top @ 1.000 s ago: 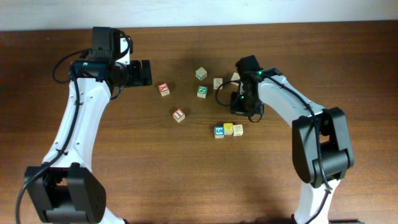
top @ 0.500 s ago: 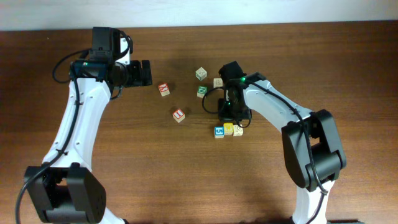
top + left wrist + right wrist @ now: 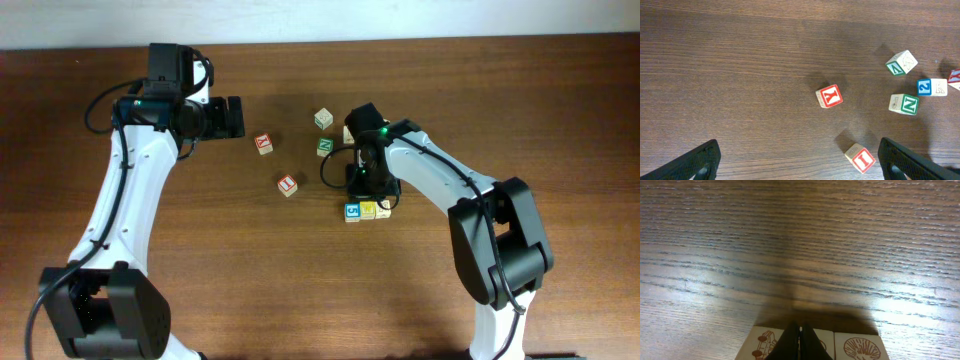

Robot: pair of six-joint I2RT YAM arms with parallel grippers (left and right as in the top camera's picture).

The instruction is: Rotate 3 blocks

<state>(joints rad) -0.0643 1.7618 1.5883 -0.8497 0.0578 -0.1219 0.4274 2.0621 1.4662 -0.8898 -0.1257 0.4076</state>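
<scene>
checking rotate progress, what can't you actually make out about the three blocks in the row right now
- Right wrist: the bottom edge cuts off the three blocks; the right hand's shut fingers cover the middle one.
- Overhead: the hand overlaps the cream block; its markings are too small.
- Neither shows whether the hand touches a block.

My table (image 3: 790,240) is dark grained wood with a soft sheen; the blocks (image 3: 367,210) are pale wood; my right gripper (image 3: 799,328) is matt black.

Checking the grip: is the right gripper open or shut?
Shut: the right gripper has its tips touching each other, nothing between, over the blocks.
</scene>
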